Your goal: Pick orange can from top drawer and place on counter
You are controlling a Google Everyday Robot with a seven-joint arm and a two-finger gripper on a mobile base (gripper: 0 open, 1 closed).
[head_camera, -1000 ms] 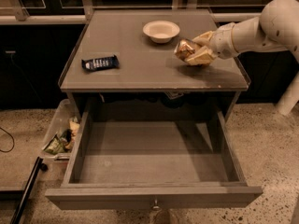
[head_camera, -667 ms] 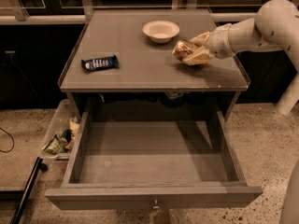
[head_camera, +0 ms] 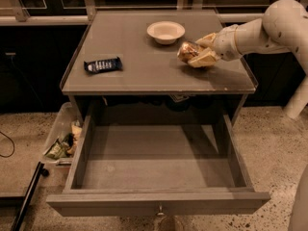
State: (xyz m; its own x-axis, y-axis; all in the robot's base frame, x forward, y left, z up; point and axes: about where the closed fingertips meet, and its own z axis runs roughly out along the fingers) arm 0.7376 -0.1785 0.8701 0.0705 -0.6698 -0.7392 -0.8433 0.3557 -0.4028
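Observation:
The orange can (head_camera: 188, 51) lies on its side between the fingers of my gripper (head_camera: 196, 54), low over the right part of the counter (head_camera: 144, 73). The gripper comes in from the right on a white arm and is opening around the can. I cannot tell whether the can touches the counter surface. The top drawer (head_camera: 154, 174) stands pulled fully open below the counter, and nothing shows inside it. Its small knob (head_camera: 159, 209) shows at the front panel.
A white bowl (head_camera: 165, 32) stands at the back of the counter, left of the gripper. A dark blue snack bar wrapper (head_camera: 102, 64) lies on the counter's left side. A clear bin with trash (head_camera: 61, 143) sits on the speckled floor left of the cabinet.
The gripper with the can has moved a little to the left across the counter. The bowl, wrapper and drawer have not moved.

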